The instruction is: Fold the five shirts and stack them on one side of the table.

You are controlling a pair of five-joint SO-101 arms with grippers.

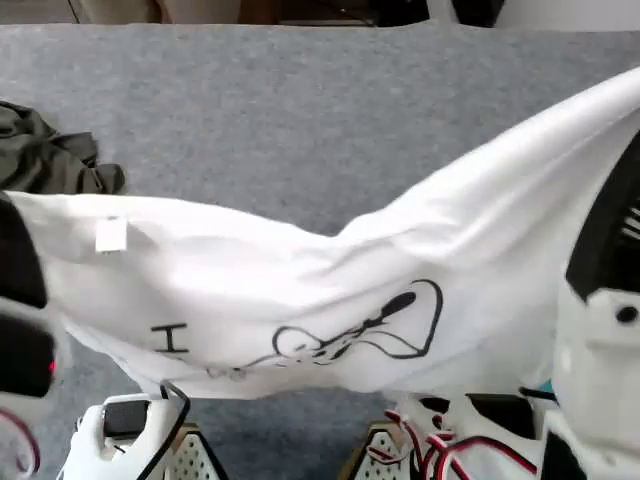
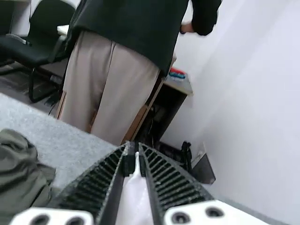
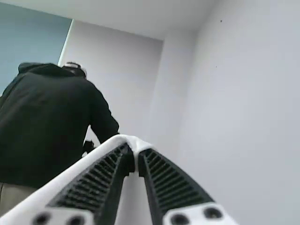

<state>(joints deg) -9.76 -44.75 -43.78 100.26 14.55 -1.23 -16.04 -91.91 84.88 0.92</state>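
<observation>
The left gripper has its ribbed fingers pressed together on a fold of the white shirt, which shows as a pale strip in the narrow slot between them. The right gripper is closed in the same way. The white band between its fingers looks like the same cloth, though from that angle it is hard to be sure.

In the high view the white shirt hangs off the table, stretched from the left edge of the scene to the right. Its right end climbs high beside the right arm, and its left end sits lower by the blurred dark shape of the left arm. The cloth sags and creases in the middle. A black line drawing (with a few letters to its left) runs along the lower hem side, and a small white tag lies near the left end.

A dark shirt is crumpled on the grey table at the far left, apart from the white one. The left wrist view shows it as an olive heap just beside that gripper. The two arm bases stand at the near edge.
</observation>
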